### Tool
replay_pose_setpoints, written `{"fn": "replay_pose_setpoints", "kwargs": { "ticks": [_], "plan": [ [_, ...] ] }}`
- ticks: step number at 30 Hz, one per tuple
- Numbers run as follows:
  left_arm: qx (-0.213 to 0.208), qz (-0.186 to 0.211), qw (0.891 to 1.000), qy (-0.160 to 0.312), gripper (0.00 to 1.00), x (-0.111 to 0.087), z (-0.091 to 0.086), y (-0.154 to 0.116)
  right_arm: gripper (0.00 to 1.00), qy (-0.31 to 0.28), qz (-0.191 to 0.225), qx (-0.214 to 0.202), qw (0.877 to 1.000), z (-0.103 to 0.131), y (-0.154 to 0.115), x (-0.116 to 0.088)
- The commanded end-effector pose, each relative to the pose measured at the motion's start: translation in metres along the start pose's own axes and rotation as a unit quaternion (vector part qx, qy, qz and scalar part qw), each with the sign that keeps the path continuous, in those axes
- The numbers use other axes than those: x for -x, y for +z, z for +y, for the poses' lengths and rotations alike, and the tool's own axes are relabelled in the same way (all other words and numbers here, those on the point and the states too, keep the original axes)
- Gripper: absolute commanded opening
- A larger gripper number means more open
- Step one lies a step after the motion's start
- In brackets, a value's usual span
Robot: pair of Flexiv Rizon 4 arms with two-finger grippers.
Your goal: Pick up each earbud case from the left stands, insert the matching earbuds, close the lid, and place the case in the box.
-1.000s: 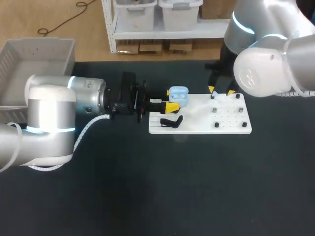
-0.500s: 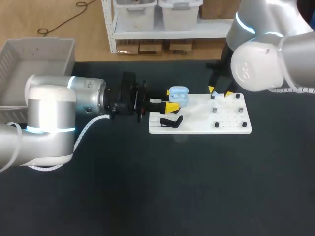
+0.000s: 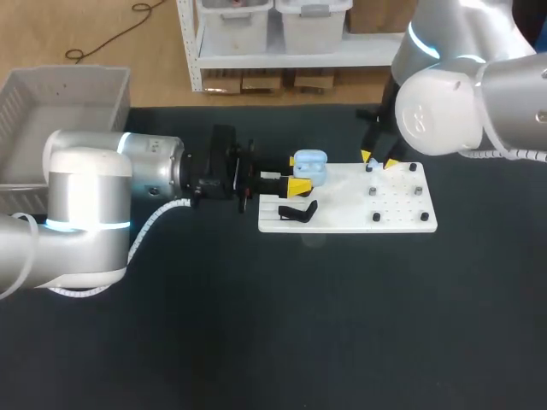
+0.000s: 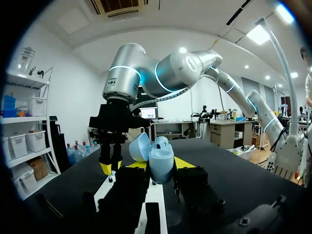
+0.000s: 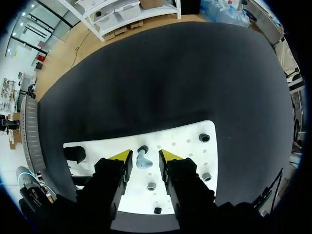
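The left gripper (image 4: 161,164) clasps a pale blue earbud case (image 4: 161,155), lid open, at the left end of the white board (image 3: 402,218), near a black stand (image 3: 297,211). At the board's far edge, the right gripper (image 5: 144,157) hangs with its fingers parted on either side of a pale blue earbud (image 5: 142,161) resting on the board.

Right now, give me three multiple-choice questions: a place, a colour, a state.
1. Small pale blue earbud lies: A in a bin; B on the flat white pegboard under the right end effector; C inside a case.
2. Rounded plastic earbud case in the left end effector is: A black; B white; C pale blue.
3. Its lid: A open; B shut; C missing.
B, right wrist view shows it there; C, both views agree; A, lid tilted back.
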State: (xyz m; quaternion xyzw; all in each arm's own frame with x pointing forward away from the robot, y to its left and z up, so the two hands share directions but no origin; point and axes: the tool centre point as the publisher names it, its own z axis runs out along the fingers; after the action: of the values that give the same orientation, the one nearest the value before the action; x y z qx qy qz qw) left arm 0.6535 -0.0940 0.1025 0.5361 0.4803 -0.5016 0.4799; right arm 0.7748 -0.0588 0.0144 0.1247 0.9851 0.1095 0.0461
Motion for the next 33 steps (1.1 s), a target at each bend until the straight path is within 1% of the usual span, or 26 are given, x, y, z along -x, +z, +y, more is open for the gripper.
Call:
{"fn": "replay_pose_setpoints", "kwargs": {
  "ticks": [1,10,17,21,24,25,26,33],
  "plan": [
    [0.001,0.0,1.0,0.0,0.0,0.0002,-0.0007,-0.0001,0.33,0.001,0.002,0.0,1.0,-0.0002,0.0011,0.0002],
    [0.001,0.0,1.0,0.0,0.0,0.0002,-0.0007,-0.0001,0.31,0.005,0.006,0.003,1.0,-0.0022,0.0027,-0.0004],
    [0.001,0.0,1.0,0.0,0.0,0.0002,-0.0007,-0.0001,0.27,0.005,0.01,0.005,1.0,-0.0006,0.0045,-0.002],
    [0.001,0.0,1.0,0.0,0.0,0.0002,-0.0007,-0.0001,0.21,0.004,0.011,0.006,1.0,0.0005,0.0043,-0.0025],
    [0.001,0.0,1.0,0.0,0.0,0.0002,-0.0007,-0.0001,0.15,0.004,0.011,0.005,1.0,0.0009,0.0045,-0.0028],
    [0.001,0.0,1.0,0.0,0.0,0.0002,-0.0007,-0.0001,0.06,0.004,0.012,0.004,1.0,0.001,0.0046,-0.0029],
    [0.001,0.0,1.0,0.0,0.0,0.0002,-0.0007,-0.0001,0.0,0.004,0.011,0.004,1.0,0.0011,0.0046,-0.003],
    [0.001,0.0,1.0,0.0,0.0,0.0002,-0.0007,-0.0001,0.0,0.004,0.01,0.002,1.0,0.0016,-0.0033,-0.007]
  ]
}}
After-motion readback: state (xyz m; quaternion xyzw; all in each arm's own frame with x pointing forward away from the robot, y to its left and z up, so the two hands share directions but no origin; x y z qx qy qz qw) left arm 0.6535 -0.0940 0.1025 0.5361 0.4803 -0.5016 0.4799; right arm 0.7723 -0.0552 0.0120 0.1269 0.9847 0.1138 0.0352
